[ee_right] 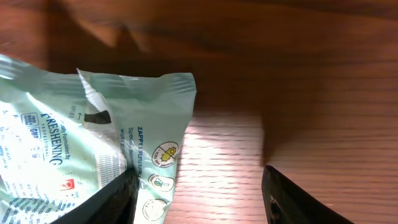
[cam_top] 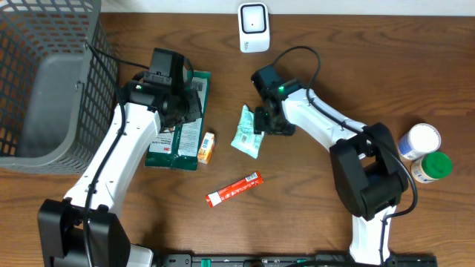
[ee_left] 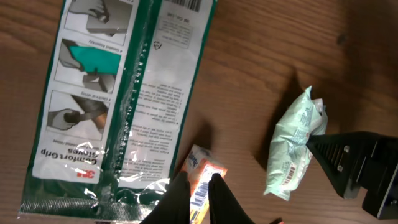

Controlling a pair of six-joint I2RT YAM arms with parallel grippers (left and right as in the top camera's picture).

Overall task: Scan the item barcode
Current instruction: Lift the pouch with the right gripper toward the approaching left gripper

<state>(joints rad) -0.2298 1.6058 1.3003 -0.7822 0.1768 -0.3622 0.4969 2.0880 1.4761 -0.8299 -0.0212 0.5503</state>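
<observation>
early in the job, by my reading: nothing is off the table (cam_top: 312,215), and no item faces the white barcode scanner (cam_top: 253,27) at top centre of the overhead view. the likely item is the mint-green wipes pouch (cam_top: 247,132), lying flat just right of centre, well below the scanner. the right gripper (ee_right: 200,171) sits at the pouch's right edge with its jaws standing wide. in the right wrist view the pouch's corner lies loose by the left-hand finger, not pinched. a printed barcode shows near the pouch's lower end in the left wrist view. the left gripper (ee_left: 199,178) is left of centre over the green 3m gloves pack (cam_top: 178,137). its jaws are closed to a sliver with nothing clamped that i can see, and the small orange box (ee_left: 202,163) lies just past its tips. a red stick packet (cam_top: 234,188) lies at lower centre. left to do: close on the pouch, lift it, and turn its barcode to the scanner.
</observation>
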